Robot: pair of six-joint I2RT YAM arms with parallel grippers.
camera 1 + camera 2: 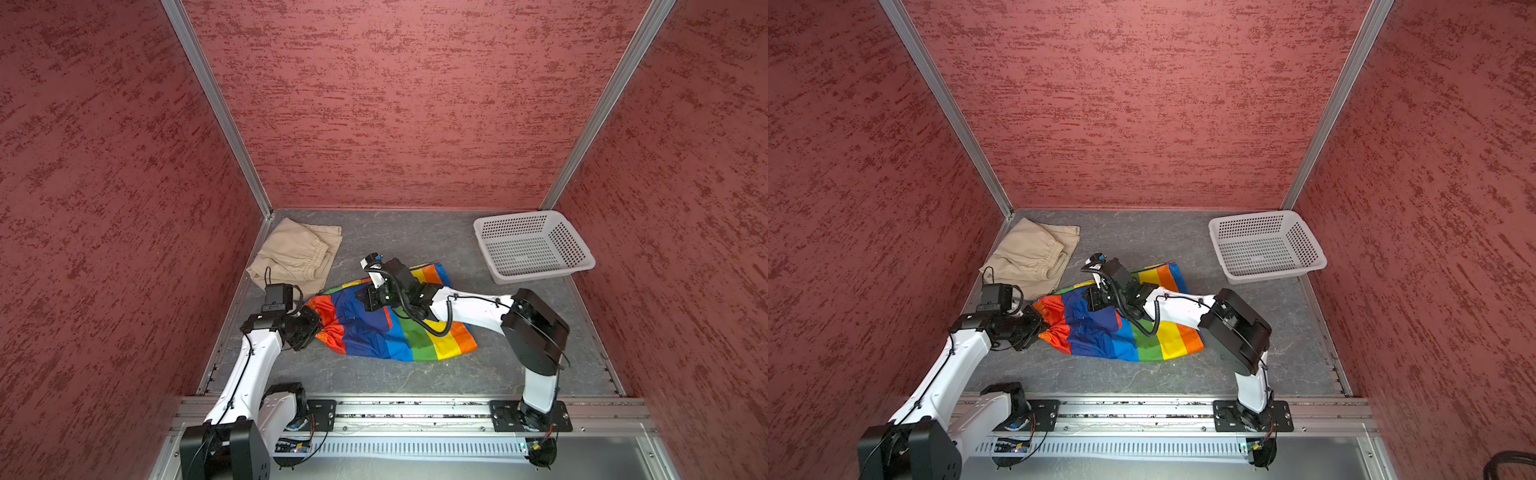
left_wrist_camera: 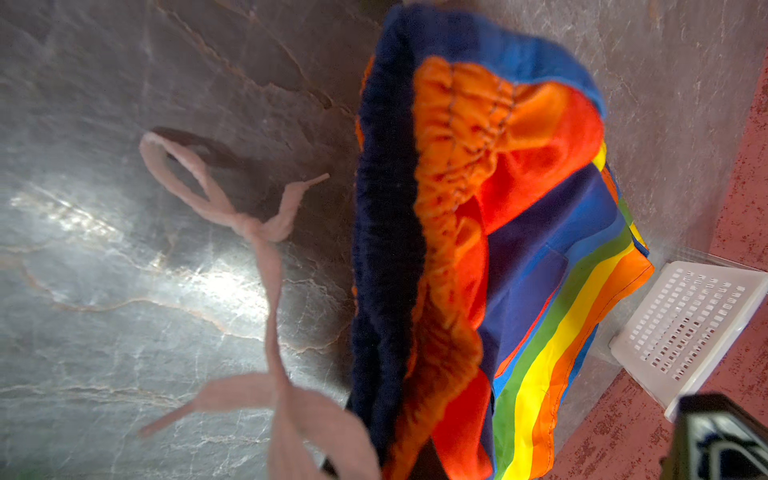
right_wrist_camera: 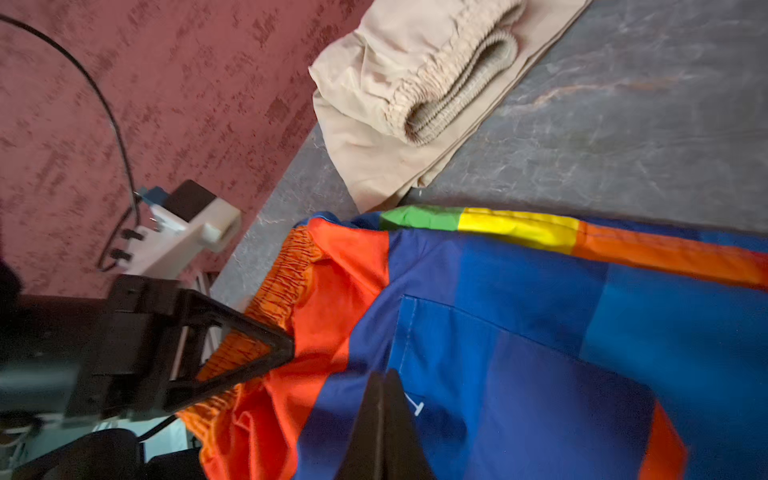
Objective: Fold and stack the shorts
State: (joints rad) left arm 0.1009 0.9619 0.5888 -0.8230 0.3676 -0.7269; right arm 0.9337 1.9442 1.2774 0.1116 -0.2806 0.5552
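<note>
Left claw (image 1: 319, 328) sits at the 9 o'clock end of the rainbow shorts (image 1: 399, 336) in a top view, clenched on the orange gathered waistband, while the right claw (image 1: 362, 300) reaches across the middle over the navy panel. The beige shorts (image 1: 291, 253) lie folded in the 10 o'clock corner, one edge along the foot of the wall, and the basket (image 1: 544, 272) stands at 2 o'clock, well apart from all cloth. Bare grey table (image 1: 415, 374) is open at 12 o'clock between those two and at 6 o'clock between the striped hem and the rail (image 1: 415, 409). Red textured walls (image 1: 415, 104) close three sides. A top view beside it shows the same layout: left claw (image 1: 1040, 328), right claw (image 1: 1092, 300), rainbow shorts (image 1: 1100, 332), beige shorts (image 1: 1030, 253), basket (image 1: 1277, 272). In the left wrist view the waistband of the rainbow shorts (image 2: 519, 249) is raised off the table and the knotted drawstring (image 2: 266, 257) dangles over bare marbled surface — the basket (image 2: 685, 328) lies beyond the striped leg. In the right wrist view the right claw (image 3: 383, 374) is clenched, tips above navy cloth of the rainbow shorts (image 3: 540, 353); whether cloth is caught I cannot tell. The left claw (image 3: 286, 349) bites the orange waistband, and the beige shorts (image 3: 395, 124) lie just beside the striped edge.
</note>
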